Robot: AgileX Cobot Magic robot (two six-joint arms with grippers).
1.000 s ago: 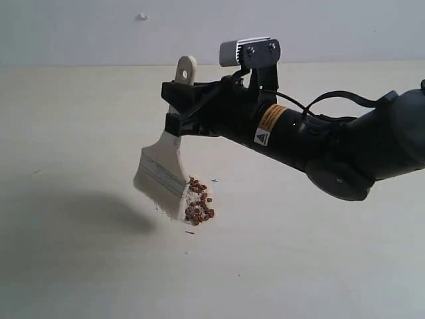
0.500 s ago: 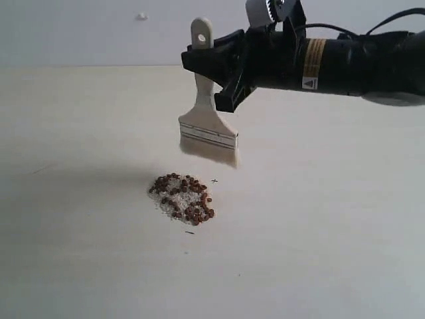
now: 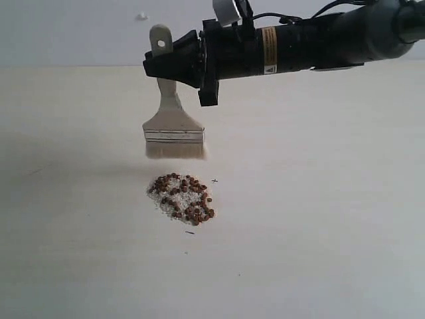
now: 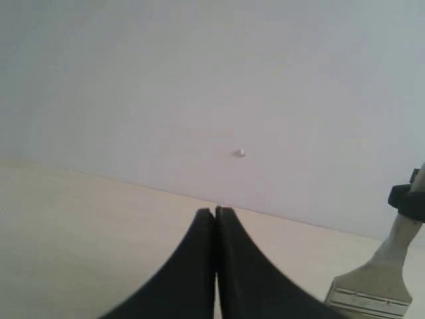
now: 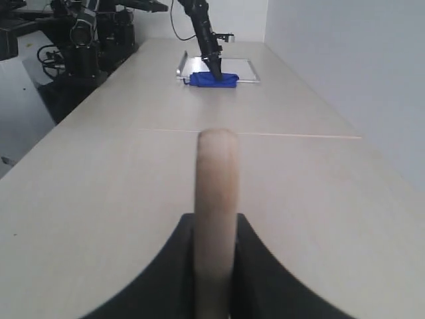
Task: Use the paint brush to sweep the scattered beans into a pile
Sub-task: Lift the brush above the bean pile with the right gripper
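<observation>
The beans (image 3: 182,198) lie in one small heap, reddish-brown, mixed with white crumbs, on the pale table (image 3: 319,219). The paint brush (image 3: 174,129) hangs upright in the air above and a little left of the heap, with its bristles pointing down and off the table. My right gripper (image 3: 161,66) reaches in from the right and is shut on the brush's white handle (image 5: 216,179) below the holed end. My left gripper (image 4: 216,212) is shut and empty, high over the table. In its view the brush (image 4: 378,282) shows at the edge. The left gripper is outside the exterior view.
Far down the table, in the right wrist view, another black arm (image 5: 202,30) stands over a blue cloth (image 5: 212,80) on a white tray (image 5: 249,70). Dark equipment (image 5: 86,33) stands beside that end. A plain wall (image 3: 80,33) with a small white spot (image 3: 141,16) runs behind.
The right gripper has lifted the brush off the heap, straightened it from a tilt, and carried it up and then left. The beans it covered now show as one heap.
</observation>
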